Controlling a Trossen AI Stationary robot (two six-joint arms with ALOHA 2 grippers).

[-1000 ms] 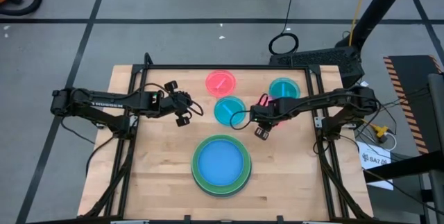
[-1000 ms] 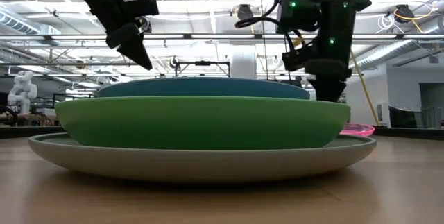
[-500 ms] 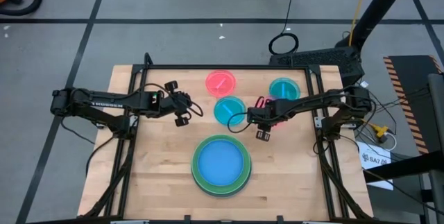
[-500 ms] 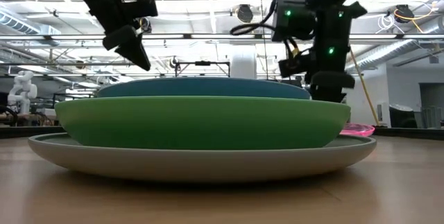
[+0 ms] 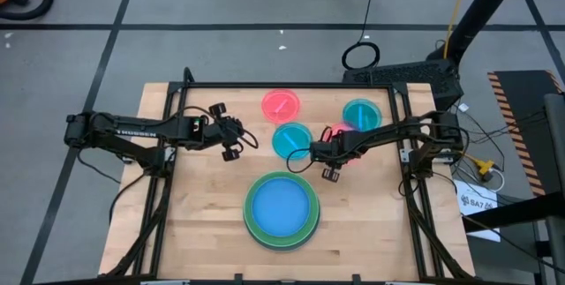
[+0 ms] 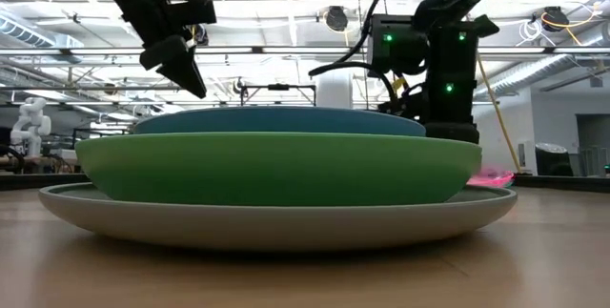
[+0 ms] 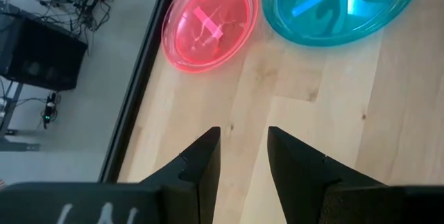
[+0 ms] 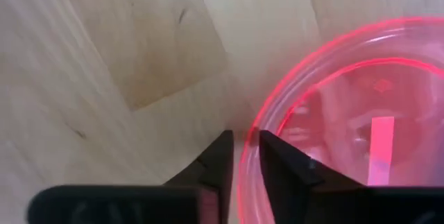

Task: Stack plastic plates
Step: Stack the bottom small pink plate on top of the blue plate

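Nearest the table's front edge, lower centre of the high view, sits the stack [image 5: 282, 210]: a blue plate in a green one on the wide grey plate [image 6: 276, 220], so three show there; any fourth is hidden. Just above and right of it, the right gripper [image 5: 328, 163] has its fingers almost closed over the rim of a pink plate [image 8: 347, 134], one finger [image 8: 216, 160] outside the rim and one [image 8: 281, 161] inside; from there the stack lies toward the lower left. Left of centre, the left gripper [image 5: 233, 139] hangs slightly parted and empty. Farther back lie one teal plate [image 5: 290, 138] at centre, another teal plate [image 5: 361, 114] to the upper right, and a second pink plate [image 5: 281, 104]: two pink, two teal.
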